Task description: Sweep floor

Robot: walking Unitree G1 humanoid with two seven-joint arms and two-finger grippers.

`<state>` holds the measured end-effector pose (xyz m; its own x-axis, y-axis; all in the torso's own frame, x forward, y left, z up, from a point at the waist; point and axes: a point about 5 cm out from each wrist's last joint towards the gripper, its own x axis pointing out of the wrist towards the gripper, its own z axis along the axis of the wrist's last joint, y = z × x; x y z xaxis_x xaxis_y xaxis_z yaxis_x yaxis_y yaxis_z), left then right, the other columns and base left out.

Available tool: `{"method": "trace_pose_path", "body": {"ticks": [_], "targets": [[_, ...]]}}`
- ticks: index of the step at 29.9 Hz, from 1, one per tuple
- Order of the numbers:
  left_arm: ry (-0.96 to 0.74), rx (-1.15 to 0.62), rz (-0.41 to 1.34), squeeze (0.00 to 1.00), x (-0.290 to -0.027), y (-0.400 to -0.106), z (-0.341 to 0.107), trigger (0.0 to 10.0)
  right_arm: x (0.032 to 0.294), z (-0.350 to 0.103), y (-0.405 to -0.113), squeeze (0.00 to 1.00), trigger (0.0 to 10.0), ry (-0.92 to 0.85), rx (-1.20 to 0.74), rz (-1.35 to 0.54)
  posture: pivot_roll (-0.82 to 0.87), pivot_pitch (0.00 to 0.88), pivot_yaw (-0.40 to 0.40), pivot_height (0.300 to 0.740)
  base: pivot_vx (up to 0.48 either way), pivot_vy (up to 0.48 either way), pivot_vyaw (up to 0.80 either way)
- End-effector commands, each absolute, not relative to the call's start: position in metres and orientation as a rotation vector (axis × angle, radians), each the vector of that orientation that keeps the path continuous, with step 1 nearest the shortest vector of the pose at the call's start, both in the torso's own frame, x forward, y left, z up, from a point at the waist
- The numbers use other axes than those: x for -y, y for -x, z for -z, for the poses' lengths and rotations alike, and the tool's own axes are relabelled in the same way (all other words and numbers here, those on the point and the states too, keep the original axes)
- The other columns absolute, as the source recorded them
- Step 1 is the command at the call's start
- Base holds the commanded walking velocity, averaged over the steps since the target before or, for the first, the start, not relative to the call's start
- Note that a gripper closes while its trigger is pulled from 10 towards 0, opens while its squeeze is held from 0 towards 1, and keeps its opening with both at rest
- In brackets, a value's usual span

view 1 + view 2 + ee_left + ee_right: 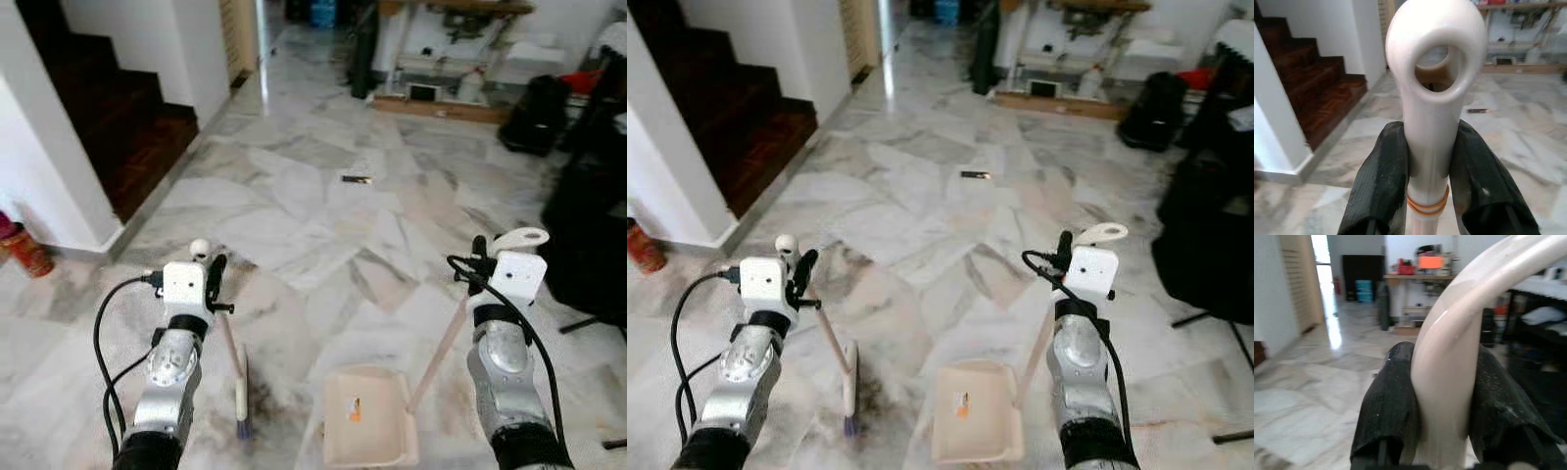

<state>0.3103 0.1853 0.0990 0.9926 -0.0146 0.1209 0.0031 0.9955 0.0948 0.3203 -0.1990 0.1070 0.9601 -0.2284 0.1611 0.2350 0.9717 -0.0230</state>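
Observation:
My left gripper [214, 279] is shut on the cream handle of a small broom [239, 377], whose head with blue bristles rests on the marble floor [323, 215]. In the left wrist view the handle's looped end [1436, 73] stands between the black fingers [1383, 181]. My right gripper [482, 257] is shut on the long handle of a cream dustpan [367, 416], which sits on the floor between my arms. The right wrist view has that handle [1449, 377] clamped between both fingers. A small dark scrap [357, 179] lies on the floor farther ahead.
A dark wooden staircase [118, 117] rises at the left beside a white wall. A red object [24, 250] stands at the wall's foot. Black bags and furniture [588, 196] crowd the right side. A wooden shelf unit [451, 69] with clutter stands at the far end.

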Motion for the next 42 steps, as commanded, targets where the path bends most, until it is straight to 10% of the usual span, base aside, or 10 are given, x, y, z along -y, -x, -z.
{"method": "trace_pose_path", "body": {"ticks": [1,42], "targets": [[-0.104,0.174,0.054,0.0,-0.175,-0.32,-0.114,10.0,0.208,-0.113,-0.319,0.0,10.0,0.035,0.194,0.275,0.0,0.0,0.025,0.74,0.307,0.0,0.0],[-0.075,0.173,0.01,0.0,-0.176,-0.318,-0.105,10.0,0.217,-0.115,-0.32,0.0,10.0,0.056,0.196,0.267,0.02,0.0,-0.045,0.74,0.326,0.0,0.0]]}}
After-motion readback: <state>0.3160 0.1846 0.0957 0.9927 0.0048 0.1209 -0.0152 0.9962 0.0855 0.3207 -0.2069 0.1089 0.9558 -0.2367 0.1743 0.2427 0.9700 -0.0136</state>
